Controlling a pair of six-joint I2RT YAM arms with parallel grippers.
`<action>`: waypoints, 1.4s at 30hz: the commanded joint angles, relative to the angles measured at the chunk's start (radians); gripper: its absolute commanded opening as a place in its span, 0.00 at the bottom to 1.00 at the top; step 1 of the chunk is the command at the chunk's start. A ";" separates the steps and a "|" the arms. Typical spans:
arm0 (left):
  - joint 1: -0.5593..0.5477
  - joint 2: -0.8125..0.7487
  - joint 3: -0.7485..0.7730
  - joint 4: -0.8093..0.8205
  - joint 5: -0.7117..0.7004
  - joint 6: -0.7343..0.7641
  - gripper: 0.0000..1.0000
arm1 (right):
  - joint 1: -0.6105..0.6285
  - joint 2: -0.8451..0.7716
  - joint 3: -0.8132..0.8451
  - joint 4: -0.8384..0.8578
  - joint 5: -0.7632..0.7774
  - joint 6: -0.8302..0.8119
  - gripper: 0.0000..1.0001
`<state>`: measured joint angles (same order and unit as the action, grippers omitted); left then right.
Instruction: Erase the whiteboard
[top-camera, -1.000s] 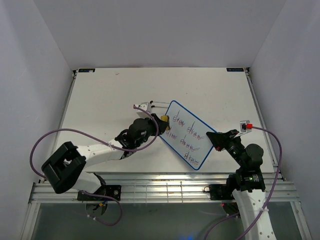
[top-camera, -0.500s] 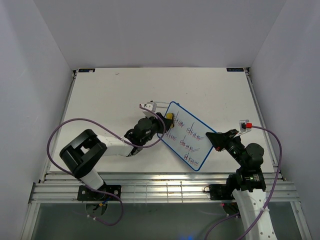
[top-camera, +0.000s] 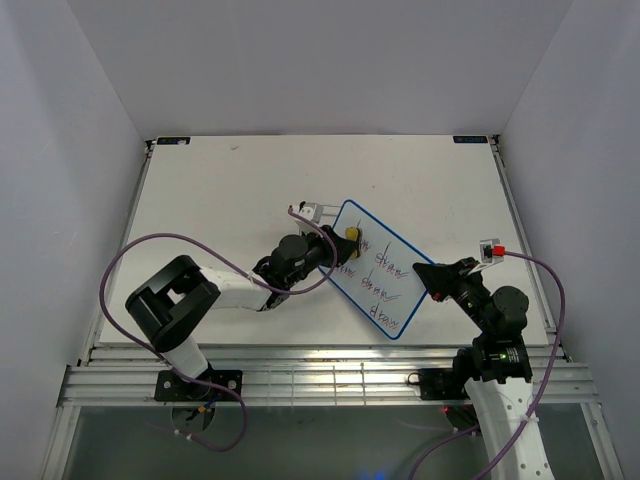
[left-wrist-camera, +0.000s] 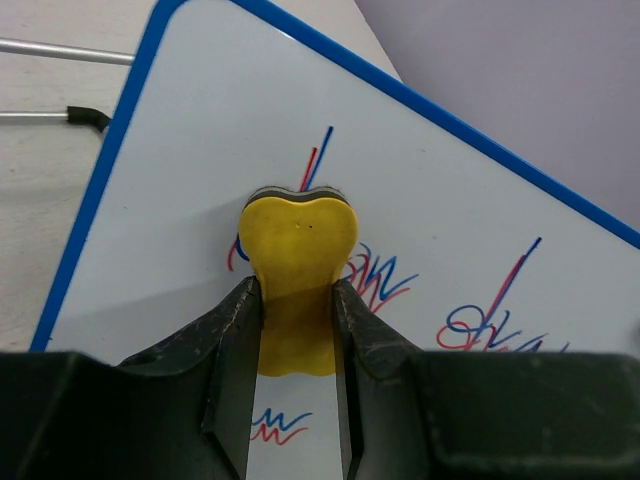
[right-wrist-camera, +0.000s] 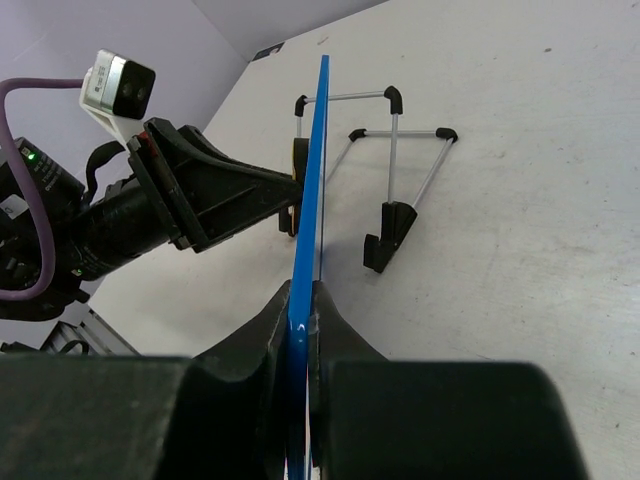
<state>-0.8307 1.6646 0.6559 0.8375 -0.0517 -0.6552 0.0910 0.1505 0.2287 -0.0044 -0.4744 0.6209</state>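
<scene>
The whiteboard (top-camera: 385, 270) has a blue frame and red-and-blue scribbles, and stands tilted at mid-table. My left gripper (top-camera: 343, 243) is shut on a small yellow eraser (top-camera: 352, 235) and presses it against the board's upper left part. In the left wrist view the eraser (left-wrist-camera: 297, 260) sits on the white surface (left-wrist-camera: 440, 200) over scribbles. My right gripper (top-camera: 434, 276) is shut on the board's right edge. In the right wrist view the blue frame (right-wrist-camera: 312, 200) runs edge-on between the fingers (right-wrist-camera: 345, 330).
The board's thin wire stand with black feet (right-wrist-camera: 392, 215) rests on the table behind the board. The table's back half (top-camera: 300, 170) is bare white. White walls close in on both sides.
My left gripper with the eraser has moved right along the board, from its left edge onto the writing. The leftmost scribbles are partly covered. The right gripper has held still.
</scene>
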 joint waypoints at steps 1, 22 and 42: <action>-0.042 -0.015 0.033 -0.027 0.089 -0.023 0.02 | 0.012 -0.005 0.067 0.103 -0.107 0.025 0.08; -0.073 -0.036 0.160 -0.279 -0.047 0.060 0.04 | 0.012 0.004 0.095 0.096 -0.127 0.028 0.08; 0.124 0.017 0.182 -0.245 0.139 0.082 0.02 | 0.012 0.027 0.120 0.103 -0.161 0.017 0.08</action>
<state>-0.6994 1.6779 0.8131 0.5926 0.0448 -0.5888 0.0845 0.1856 0.2665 -0.0177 -0.4889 0.5941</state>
